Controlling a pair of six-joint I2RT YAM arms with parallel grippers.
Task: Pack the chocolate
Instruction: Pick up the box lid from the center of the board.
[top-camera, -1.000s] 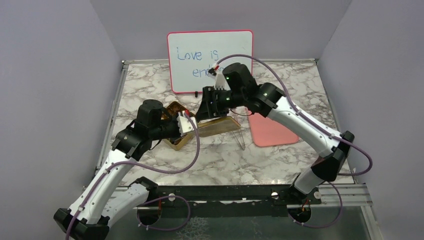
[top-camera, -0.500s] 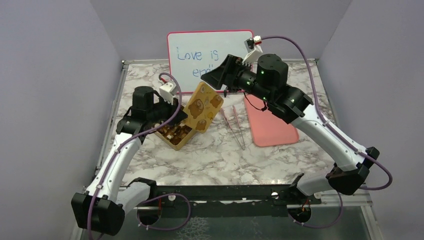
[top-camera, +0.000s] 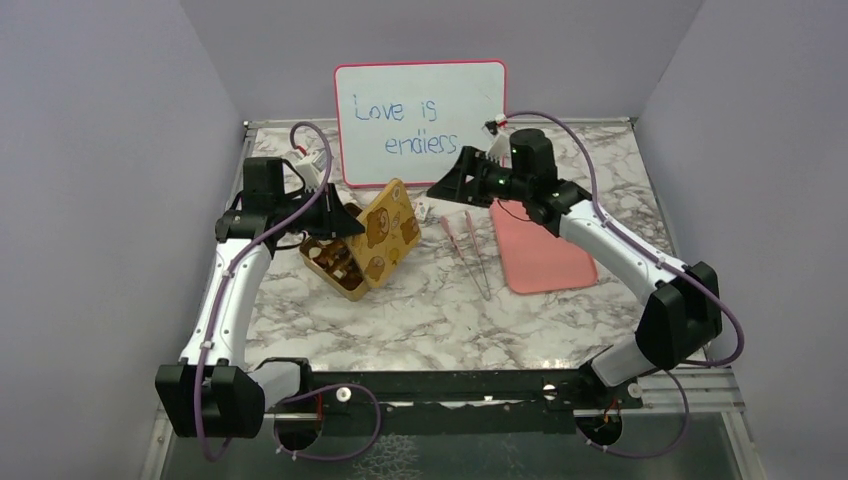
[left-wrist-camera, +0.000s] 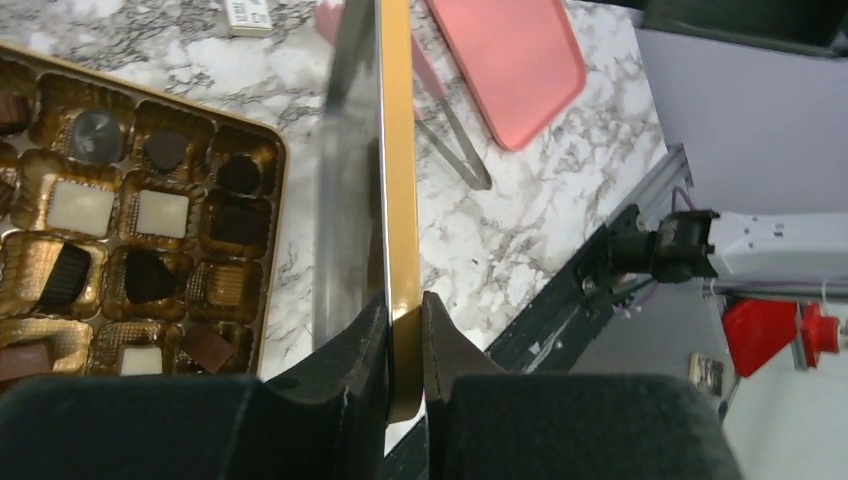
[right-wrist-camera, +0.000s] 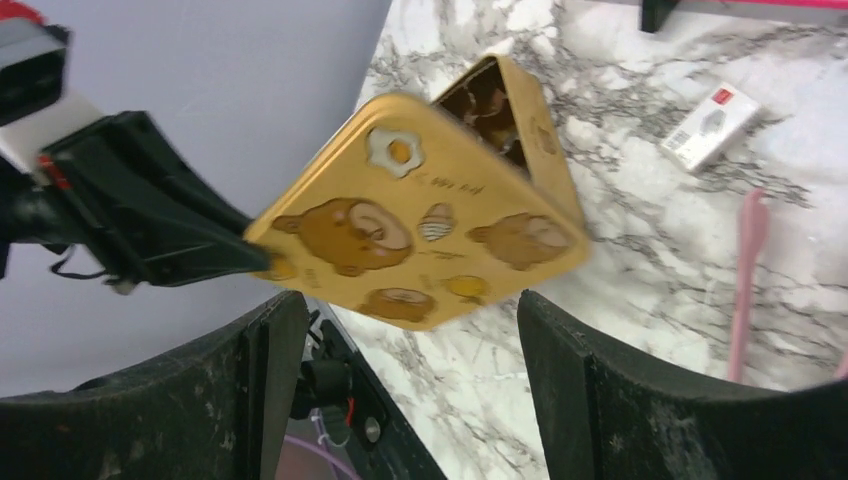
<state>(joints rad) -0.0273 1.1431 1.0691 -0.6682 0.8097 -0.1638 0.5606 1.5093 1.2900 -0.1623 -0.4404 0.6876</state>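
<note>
The desk (top-camera: 450, 320) has a grey and white marble pattern. At its far edge stands a whiteboard (top-camera: 420, 122) with a pink frame. On it "Love is" is written by hand in blue, with 1 more word below that is hard to read. On the left part of the desk lies an open gold tin (top-camera: 352, 291). Its lid (top-camera: 390, 230), printed with brown bears and 1 fried egg, is tilted up at the tin's right side. A small white card (top-camera: 424, 212) lies near the lid. To the right lies 1 pair of tweezers (top-camera: 484, 287) with 2 pink tips, and just beside it a flat pink mat (top-camera: 540, 255).
</note>
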